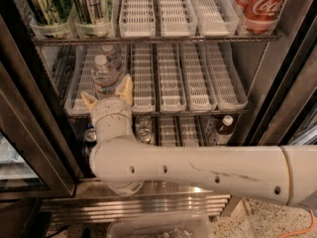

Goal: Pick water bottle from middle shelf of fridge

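Note:
The water bottle [103,74] stands upright at the front of the second lane from the left on the middle shelf [195,78] of the fridge [292,78]. It is clear, with a white cap. A second similar bottle [114,56] stands right behind it. My gripper [108,90] reaches in from below on a white arm. Its two tan fingers [127,87] stand apart, one on each side of the bottle's lower part. The bottle's base is hidden behind the wrist.
Green cans [44,4] stand at the top left and red Coca-Cola cans [260,4] at the top right. On the lower shelf are cans [143,128] and a small dark bottle [223,128]. The open door frame [25,133] is at the left. A plastic bin [158,227] lies on the floor.

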`<act>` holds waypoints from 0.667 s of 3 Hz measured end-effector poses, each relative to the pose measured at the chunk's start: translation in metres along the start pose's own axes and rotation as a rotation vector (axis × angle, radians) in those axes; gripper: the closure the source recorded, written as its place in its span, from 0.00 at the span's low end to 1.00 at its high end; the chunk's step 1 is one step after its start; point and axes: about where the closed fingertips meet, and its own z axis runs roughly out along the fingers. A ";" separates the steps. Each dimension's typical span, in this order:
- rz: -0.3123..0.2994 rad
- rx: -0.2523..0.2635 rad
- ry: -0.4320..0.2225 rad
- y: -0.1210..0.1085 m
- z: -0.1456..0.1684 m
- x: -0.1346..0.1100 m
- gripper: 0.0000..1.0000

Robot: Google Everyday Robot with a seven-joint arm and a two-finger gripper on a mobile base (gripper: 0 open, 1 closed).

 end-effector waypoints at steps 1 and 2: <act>0.000 0.015 0.015 -0.002 -0.001 0.008 0.22; 0.005 0.021 0.024 -0.003 -0.005 0.014 0.41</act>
